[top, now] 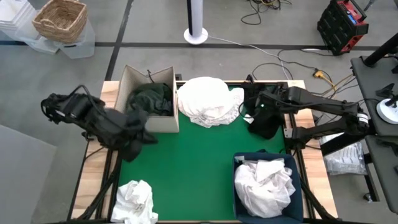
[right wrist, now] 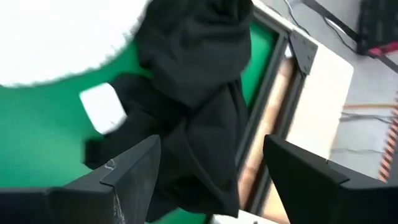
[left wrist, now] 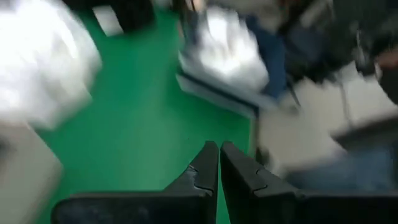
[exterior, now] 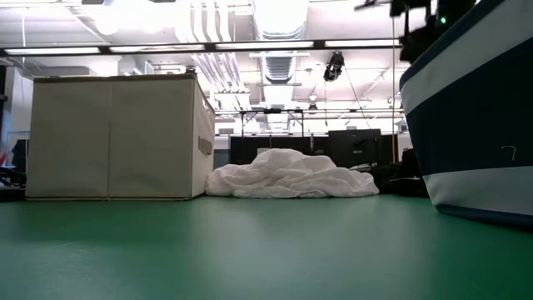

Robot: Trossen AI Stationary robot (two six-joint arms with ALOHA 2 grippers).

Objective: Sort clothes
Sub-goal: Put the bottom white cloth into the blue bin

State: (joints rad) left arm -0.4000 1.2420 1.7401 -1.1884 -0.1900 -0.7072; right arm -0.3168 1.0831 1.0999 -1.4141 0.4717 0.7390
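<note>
Nearest, white clothes (top: 264,183) fill the blue bin (top: 299,198), with a loose white one (top: 135,199) at the near left. Farther back, dark clothes (top: 149,99) sit in the box (top: 134,81); a white heap (top: 208,101) and black garment (right wrist: 199,124) remain. Right gripper (right wrist: 211,180) gapes over it; left gripper (left wrist: 219,168) is closed, empty.

Open green table (top: 199,162) centre gives free passage. Obstacles: cardboard box (top: 140,81) far left, white garment heap (top: 208,99) far centre, black garment (top: 264,121) far right, navy bin (top: 239,163) near right.

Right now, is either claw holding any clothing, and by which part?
No. The right claw is open above the black garment; the left claw is shut on nothing.
</note>
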